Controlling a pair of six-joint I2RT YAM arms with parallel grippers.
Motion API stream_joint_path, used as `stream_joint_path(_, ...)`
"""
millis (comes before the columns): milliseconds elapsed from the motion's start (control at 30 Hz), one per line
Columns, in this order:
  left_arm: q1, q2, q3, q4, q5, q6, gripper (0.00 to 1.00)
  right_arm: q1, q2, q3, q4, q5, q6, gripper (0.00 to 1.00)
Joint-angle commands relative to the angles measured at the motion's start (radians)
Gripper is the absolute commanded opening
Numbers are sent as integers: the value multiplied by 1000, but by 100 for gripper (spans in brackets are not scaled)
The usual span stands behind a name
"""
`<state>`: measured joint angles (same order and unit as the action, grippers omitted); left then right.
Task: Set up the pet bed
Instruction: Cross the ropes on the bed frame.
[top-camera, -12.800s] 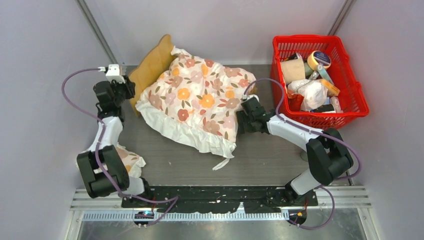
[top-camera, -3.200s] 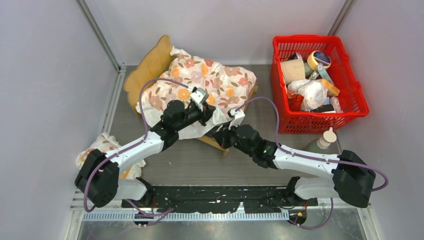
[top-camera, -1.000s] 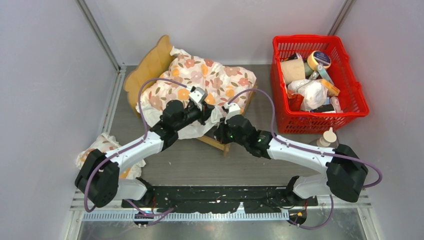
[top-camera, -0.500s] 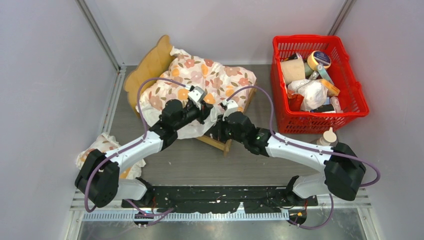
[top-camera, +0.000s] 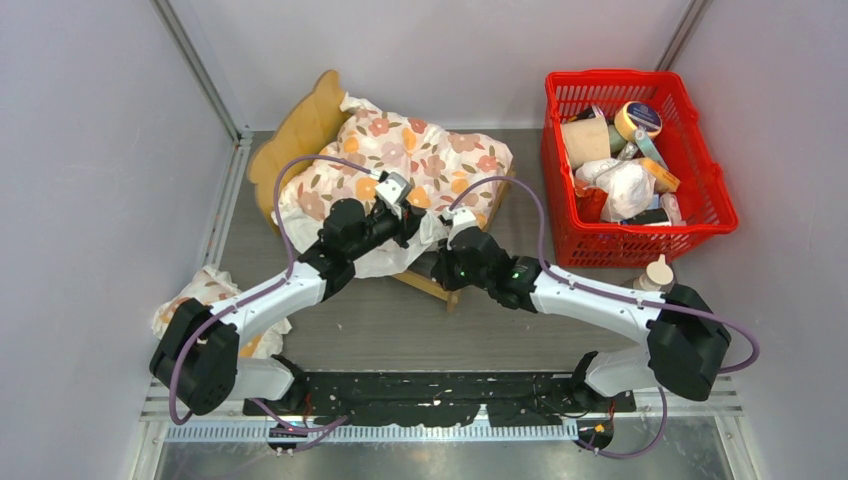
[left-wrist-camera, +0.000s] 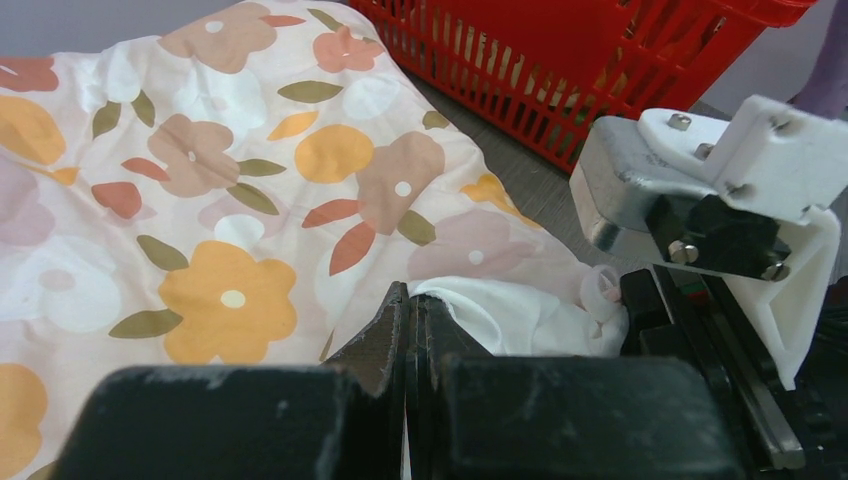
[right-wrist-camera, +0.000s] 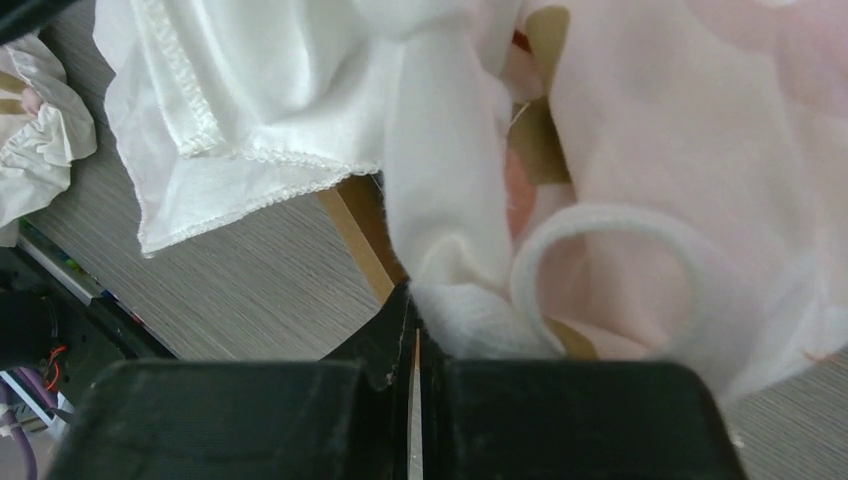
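Observation:
The pet bed shows mainly as a light-wood scalloped headboard (top-camera: 300, 125) and a foot rail (top-camera: 435, 287), whose leg appears in the right wrist view (right-wrist-camera: 355, 235). Its sleeping surface is mostly hidden under the white floral cushion (top-camera: 420, 160). My left gripper (top-camera: 417, 228) is shut at the cushion's turned-up white hem (left-wrist-camera: 500, 310), the fabric pinched at its tips (left-wrist-camera: 408, 295). My right gripper (top-camera: 440, 268) is shut at the foot corner. Its tips (right-wrist-camera: 413, 300) pinch white fabric beside a tie loop (right-wrist-camera: 610, 270).
A red basket (top-camera: 700, 160) full of items stands at the back right, its side close in the left wrist view (left-wrist-camera: 560, 90). A bottle (top-camera: 652, 280) stands by its near corner. A crumpled floral cloth (top-camera: 215, 300) lies by the left arm's base.
The right gripper has edged left along the bed's foot corner. The left gripper has held still. Much earlier the cushion lay spread over the bed with both arms at its sides.

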<state>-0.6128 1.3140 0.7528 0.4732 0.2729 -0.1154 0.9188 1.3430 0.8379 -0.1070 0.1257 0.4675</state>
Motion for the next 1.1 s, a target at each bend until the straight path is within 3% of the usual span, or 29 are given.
stream_joint_path(0,7,-20,-16,51,14,8,0,-1,41,22,23,-42,6,6)
stream_joint_path(67,8,-25,-36,54,20,5,0,-1,42,12,28,-47,19,9)
stream_joint_path(267,7,-56,-77,43,48,7,0,-1,-37,44,-60,6,43,36)
stream_joint_path(400,7,-73,-109,52,59,11,0,0,-116,70,-141,9,55,47)
stream_joint_path(567,7,-78,-132,45,75,11,0,-1,-198,64,-221,-6,65,49)
stream_joint_path(800,4,-68,-139,35,128,9,0,-1,-257,-13,-211,125,109,52)
stream_joint_path(1067,-3,-113,-197,50,156,33,0,-1,-285,-38,-116,115,106,44)
